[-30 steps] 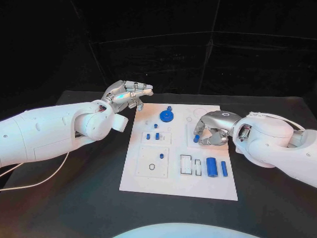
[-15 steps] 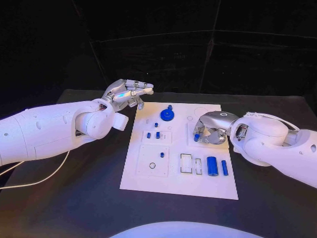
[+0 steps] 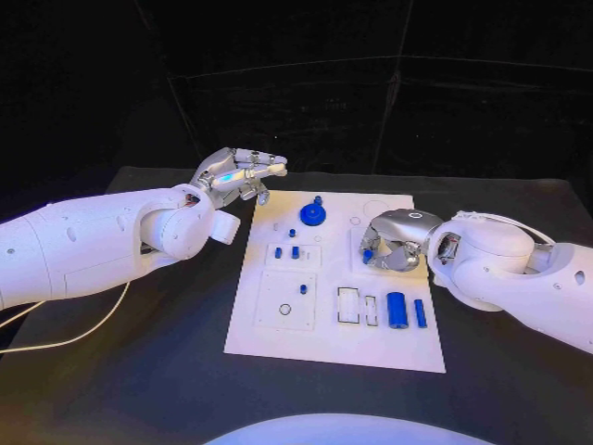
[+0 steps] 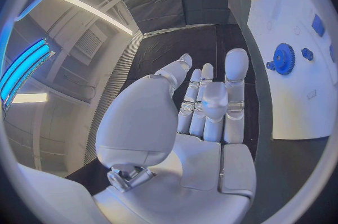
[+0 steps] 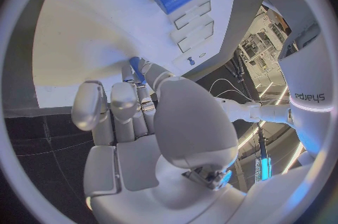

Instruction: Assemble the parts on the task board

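while the left hand (image 3: pixel 239 173) hovers off the task board's (image 3: pixel 336 350) far left corner, fingers apart, holding nothing, blue gear (image 3: pixel 313 217) sits near the board's far edge. large blue cylinder (image 3: pixel 397 311) lies near-right. right hand (image 3: pixel 393 243) pinches a small blue peg (image 3: pixel 368 254) over the board's right side.

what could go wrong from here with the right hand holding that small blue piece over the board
The right hand pinches a small blue part at its fingertips only, so it might slip or tilt before it seats. The hand covers that stretch of the task board in the head view, so alignment is hard to judge. Its arm comes in from the right, clear of the large blue cylinder.
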`<action>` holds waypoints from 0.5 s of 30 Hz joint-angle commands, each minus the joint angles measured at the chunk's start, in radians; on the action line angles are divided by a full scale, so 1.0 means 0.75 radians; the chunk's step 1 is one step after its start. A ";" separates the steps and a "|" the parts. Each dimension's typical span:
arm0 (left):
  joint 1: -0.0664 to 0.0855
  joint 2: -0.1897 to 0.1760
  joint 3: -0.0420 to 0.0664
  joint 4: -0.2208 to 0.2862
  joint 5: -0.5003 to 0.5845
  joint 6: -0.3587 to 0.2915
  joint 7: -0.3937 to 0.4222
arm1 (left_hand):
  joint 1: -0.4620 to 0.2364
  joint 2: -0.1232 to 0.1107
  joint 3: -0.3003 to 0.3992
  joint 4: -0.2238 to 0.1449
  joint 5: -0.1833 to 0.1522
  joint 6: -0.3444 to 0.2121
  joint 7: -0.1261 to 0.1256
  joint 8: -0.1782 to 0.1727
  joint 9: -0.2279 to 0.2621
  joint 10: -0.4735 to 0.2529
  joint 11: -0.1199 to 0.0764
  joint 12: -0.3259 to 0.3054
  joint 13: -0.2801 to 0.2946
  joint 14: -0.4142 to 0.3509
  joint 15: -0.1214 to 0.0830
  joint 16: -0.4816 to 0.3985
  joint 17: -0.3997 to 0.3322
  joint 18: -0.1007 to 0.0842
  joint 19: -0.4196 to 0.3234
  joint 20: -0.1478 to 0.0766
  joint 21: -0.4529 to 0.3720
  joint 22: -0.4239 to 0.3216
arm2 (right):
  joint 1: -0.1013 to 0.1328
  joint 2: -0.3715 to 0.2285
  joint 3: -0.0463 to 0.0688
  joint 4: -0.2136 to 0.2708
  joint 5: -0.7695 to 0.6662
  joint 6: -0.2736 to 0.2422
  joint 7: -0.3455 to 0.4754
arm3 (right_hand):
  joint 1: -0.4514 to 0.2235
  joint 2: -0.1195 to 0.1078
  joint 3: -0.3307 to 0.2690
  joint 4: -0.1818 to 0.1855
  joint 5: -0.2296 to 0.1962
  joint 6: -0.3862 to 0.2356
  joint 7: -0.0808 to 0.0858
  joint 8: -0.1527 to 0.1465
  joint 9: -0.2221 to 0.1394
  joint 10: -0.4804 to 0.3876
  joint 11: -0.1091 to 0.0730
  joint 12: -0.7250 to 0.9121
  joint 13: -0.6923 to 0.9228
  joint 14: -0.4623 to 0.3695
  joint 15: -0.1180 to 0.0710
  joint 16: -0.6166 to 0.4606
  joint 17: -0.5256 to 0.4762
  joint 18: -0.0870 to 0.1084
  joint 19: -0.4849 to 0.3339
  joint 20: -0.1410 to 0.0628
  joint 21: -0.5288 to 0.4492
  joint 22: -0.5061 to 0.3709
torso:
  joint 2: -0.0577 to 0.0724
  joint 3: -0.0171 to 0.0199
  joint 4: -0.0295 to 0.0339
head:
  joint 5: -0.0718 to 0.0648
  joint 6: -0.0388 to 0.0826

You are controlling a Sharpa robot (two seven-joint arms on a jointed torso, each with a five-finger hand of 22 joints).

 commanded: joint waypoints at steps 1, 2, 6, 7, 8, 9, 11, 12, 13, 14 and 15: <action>0.002 -0.001 0.001 0.002 0.004 0.019 0.001 | 0.001 0.011 -0.008 -0.003 0.002 -0.006 0.004 0.008 0.000 -0.005 0.002 0.005 0.002 -0.005 0.002 0.002 -0.001 0.008 -0.004 0.001 -0.007 -0.001 | 0.001 0.002 0.000 0.002 -0.006 -0.022 0.010 | -0.008 -0.019 0.010 0.002 -0.002 -0.040 0.003 -0.010 -0.004 0.016 0.004 -0.013 -0.001 0.007 0.007 0.006 -0.001 -0.013 0.006 0.007 0.008 0.001 | 0.000 0.0001 0.0002 | 0.000 0.000; 0.002 -0.001 0.001 0.001 0.004 0.020 0.001 | 0.001 0.011 -0.008 -0.003 0.002 -0.006 0.004 0.008 0.000 -0.005 0.002 0.005 0.002 -0.005 0.002 0.002 -0.001 0.008 -0.004 0.001 -0.007 -0.001 | 0.001 0.003 0.000 0.003 -0.006 -0.025 0.010 | -0.009 -0.022 0.012 0.003 -0.002 -0.048 0.003 -0.010 -0.004 0.017 0.004 -0.016 -0.001 0.007 0.008 0.007 -0.002 -0.013 0.006 0.008 0.008 0.002 | 0.000 0.0001 0.0002 | 0.000 0.000; 0.002 -0.001 0.001 0.001 0.004 0.022 0.000 | 0.001 0.011 -0.008 -0.003 0.002 -0.006 0.004 0.008 0.000 -0.005 0.002 0.005 0.002 -0.005 0.002 0.002 -0.001 0.008 -0.004 0.001 -0.007 -0.001 | 0.000 0.004 0.000 0.005 -0.006 -0.035 0.011 | -0.011 -0.024 0.015 0.005 -0.002 -0.055 0.001 -0.009 -0.004 0.020 0.003 -0.018 0.000 0.006 0.008 0.008 -0.001 -0.013 0.006 0.008 0.008 0.002 | 0.000 0.0003 0.0001 | -0.001 0.000; 0.002 -0.001 0.001 0.001 0.004 0.022 -0.001 | 0.001 0.011 -0.008 -0.003 0.002 -0.006 0.004 0.008 0.000 -0.005 0.002 0.005 0.002 -0.005 0.002 0.002 -0.001 0.008 -0.004 0.001 -0.007 -0.001 | 0.000 0.003 0.000 0.006 -0.006 -0.037 0.011 | -0.012 -0.025 0.015 0.005 -0.002 -0.057 0.001 -0.009 -0.004 0.021 0.003 -0.018 0.000 0.006 0.007 0.009 -0.001 -0.013 0.006 0.009 0.009 0.003 | 0.000 0.0003 0.0001 | -0.001 0.000; 0.002 -0.001 0.001 0.001 0.004 0.022 -0.001 | 0.001 0.011 -0.008 -0.003 0.002 -0.006 0.004 0.008 0.000 -0.005 0.002 0.005 0.002 -0.005 0.002 0.002 -0.001 0.008 -0.004 0.001 -0.007 -0.001 | 0.000 0.003 0.000 0.006 -0.006 -0.039 0.011 | -0.012 -0.025 0.016 0.005 -0.002 -0.057 0.000 -0.009 -0.004 0.021 0.003 -0.018 0.000 0.006 0.007 0.009 -0.001 -0.013 0.006 0.009 0.009 0.003 | 0.000 0.0003 0.0001 | -0.001 0.000; 0.002 -0.001 0.001 0.001 0.004 0.022 -0.001 | 0.001 0.011 -0.008 -0.003 0.002 -0.006 0.004 0.008 0.000 -0.005 0.002 0.005 0.002 -0.005 0.002 0.002 -0.001 0.008 -0.004 0.001 -0.007 -0.001 | 0.000 0.003 0.000 0.007 -0.006 -0.040 0.011 | -0.012 -0.026 0.017 0.006 -0.002 -0.059 0.000 -0.008 -0.003 0.023 0.002 -0.019 0.000 0.006 0.007 0.009 -0.002 -0.013 0.007 0.009 0.009 0.003 | 0.000 0.0001 0.0001 | -0.002 0.000; 0.002 -0.001 0.001 0.001 0.004 0.022 -0.001 | 0.001 0.011 -0.008 -0.003 0.002 -0.006 0.004 0.008 0.000 -0.005 0.002 0.005 0.002 -0.005 0.002 0.002 -0.001 0.008 -0.004 0.001 -0.007 -0.001 | 0.000 0.002 0.000 0.008 -0.007 -0.045 0.012 | -0.013 -0.026 0.017 0.006 -0.001 -0.059 0.000 -0.007 -0.003 0.024 0.002 -0.019 0.001 0.006 0.007 0.009 -0.002 -0.013 0.007 0.009 0.009 0.004 | 0.000 0.0002 -0.0003 | -0.002 0.000; 0.002 -0.001 0.001 0.001 0.004 0.022 -0.001 | 0.001 0.011 -0.008 -0.003 0.002 -0.006 0.004 0.008 0.000 -0.005 0.002 0.005 0.002 -0.005 0.002 0.002 -0.001 0.008 -0.004 0.001 -0.007 -0.001 | 0.000 0.001 0.000 0.009 -0.008 -0.048 0.012 | -0.014 -0.026 0.019 0.008 0.000 -0.056 -0.001 -0.005 -0.002 0.028 0.001 -0.019 0.001 0.005 0.006 0.009 -0.003 -0.013 0.007 0.008 0.010 0.004 | 0.000 0.0002 -0.0005 | -0.002 0.000; 0.002 -0.001 0.001 0.001 0.004 0.022 -0.002 | 0.001 0.011 -0.008 -0.003 0.002 -0.006 0.004 0.008 0.000 -0.005 0.002 0.005 0.002 -0.005 0.002 0.002 -0.001 0.008 -0.004 0.001 -0.007 -0.001 | 0.000 0.001 0.000 0.010 -0.009 -0.051 0.012 | -0.015 -0.025 0.021 0.009 0.001 -0.052 -0.003 -0.002 0.000 0.031 0.000 -0.019 0.001 0.005 0.005 0.010 -0.001 -0.013 0.007 0.008 0.010 0.005 | -0.001 0.0003 -0.0007 | -0.001 0.000; 0.002 -0.001 0.001 0.001 0.004 0.023 -0.002 | 0.001 0.011 -0.008 -0.003 0.002 -0.006 0.004 0.008 0.000 -0.005 0.002 0.005 0.002 -0.005 0.002 0.002 -0.001 0.008 -0.004 0.001 -0.007 -0.001 | 0.000 0.000 0.000 0.010 -0.009 -0.054 0.012 | -0.015 -0.023 0.025 0.010 0.002 -0.042 -0.006 0.004 0.002 0.037 -0.002 -0.019 0.002 0.005 0.004 0.012 0.000 -0.013 0.008 0.007 0.011 0.006 | -0.001 0.0003 -0.0007 | -0.001 0.000; 0.002 -0.001 0.001 0.001 0.004 0.023 -0.002 | 0.001 0.011 -0.008 -0.003 0.002 -0.006 0.004 0.008 0.000 -0.005 0.002 0.005 0.002 -0.005 0.002 0.002 -0.001 0.008 -0.004 0.001 -0.007 -0.001 | 0.000 0.000 0.000 0.011 -0.009 -0.057 0.012 | -0.015 -0.020 0.030 0.012 0.003 -0.029 -0.009 0.012 0.005 0.043 -0.005 -0.019 0.003 0.006 0.002 0.015 0.003 -0.014 0.009 0.006 0.012 0.008 | 0.000 0.0001 -0.0003 | -0.001 0.001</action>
